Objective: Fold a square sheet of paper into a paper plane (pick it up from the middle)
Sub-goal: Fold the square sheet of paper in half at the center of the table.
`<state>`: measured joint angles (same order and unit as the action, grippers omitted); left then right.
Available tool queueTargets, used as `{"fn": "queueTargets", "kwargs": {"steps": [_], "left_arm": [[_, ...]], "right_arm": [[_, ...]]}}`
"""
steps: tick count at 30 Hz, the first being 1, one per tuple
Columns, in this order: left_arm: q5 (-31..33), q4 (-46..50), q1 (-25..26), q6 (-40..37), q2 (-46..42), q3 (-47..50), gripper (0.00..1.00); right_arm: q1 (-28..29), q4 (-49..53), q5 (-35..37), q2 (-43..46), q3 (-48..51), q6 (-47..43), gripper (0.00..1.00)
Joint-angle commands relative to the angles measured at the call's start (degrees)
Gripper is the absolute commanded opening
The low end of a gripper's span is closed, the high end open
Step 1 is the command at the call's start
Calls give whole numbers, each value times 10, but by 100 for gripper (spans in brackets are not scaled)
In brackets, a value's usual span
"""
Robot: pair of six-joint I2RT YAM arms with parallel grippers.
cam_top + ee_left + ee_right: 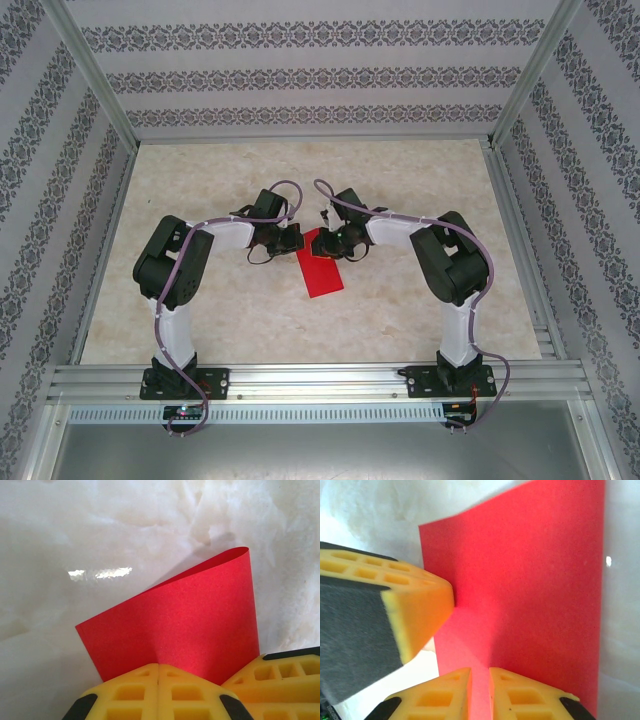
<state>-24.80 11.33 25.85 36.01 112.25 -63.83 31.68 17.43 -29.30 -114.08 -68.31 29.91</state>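
The square sheet of paper [320,268] is bright red and lies folded into a narrow rectangle at mid-table; it has no paper plane shape. Both grippers meet at its far end. My left gripper [292,240] is shut, its yellow fingers [159,667] pinching the sheet's edge [190,625], where a crease rises from the seam and the far corner curls up. My right gripper [480,672] stands with a narrow gap between its jaws, red paper [540,580] showing in the gap. The left gripper's finger [420,610] touches the sheet's left edge there.
The marble-patterned tabletop [200,310] stretches on all sides of the paper. Aluminium frame rails [320,380] run along the near edge, and patterned walls [300,80] close in the back and both sides.
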Motion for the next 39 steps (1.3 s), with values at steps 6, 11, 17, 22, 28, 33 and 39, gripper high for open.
{"fn": "queueTargets", "kwargs": {"steps": [6,11,17,22,28,33,39], "left_arm": [[86,77,8,-15,62,27,0],[96,81,8,-10,64,30,0],[112,88,8,-4,66,32,0],[107,82,8,-4,67,33,0],[97,81,8,-9,65,32,0],[94,80,11,-11,65,31,0],[94,82,11,-12,65,32,0]], "right_arm": [[-23,-32,-26,-3,59,-28,15],[-36,-44,-36,13,94,-49,13],[-58,-47,-45,51,142,-63,13],[-67,-31,-28,75,163,-66,13],[-61,-65,-27,137,146,-38,14],[-29,-98,-17,101,89,0,13],[-8,-132,-7,24,34,40,5]]}}
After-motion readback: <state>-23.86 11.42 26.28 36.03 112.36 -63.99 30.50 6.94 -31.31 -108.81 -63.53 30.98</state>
